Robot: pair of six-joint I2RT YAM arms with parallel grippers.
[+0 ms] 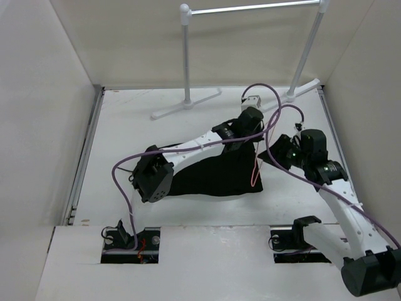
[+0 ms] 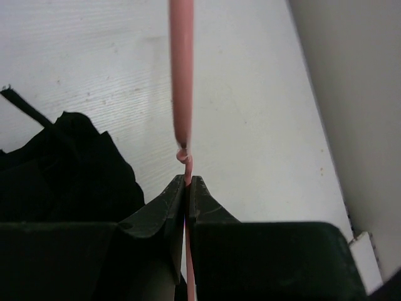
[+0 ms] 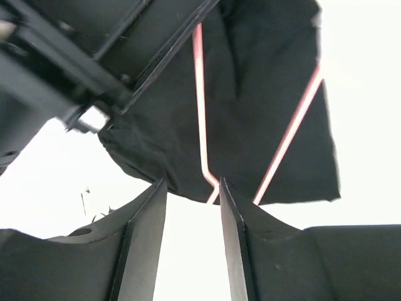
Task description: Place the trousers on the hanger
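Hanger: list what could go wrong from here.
1. The left gripper pinches the thin hanger wire only at its fingertips, so the wire may twist or slip.
2. The right gripper is open and holds nothing, so the trousers, bunched on the table, may be left behind if the hanger rises.
3. The grippers work close together and could collide.

Black, unpatterned trousers [image 1: 216,175]; a pink wire hanger [image 2: 182,75]; a white table [image 1: 125,119] and white tube rack [image 1: 186,56]; off-white walls [image 1: 37,94]; purple cables [image 1: 123,191] on the left arm [image 1: 194,149] and right arm [image 1: 341,216], both white-shelled with black joints
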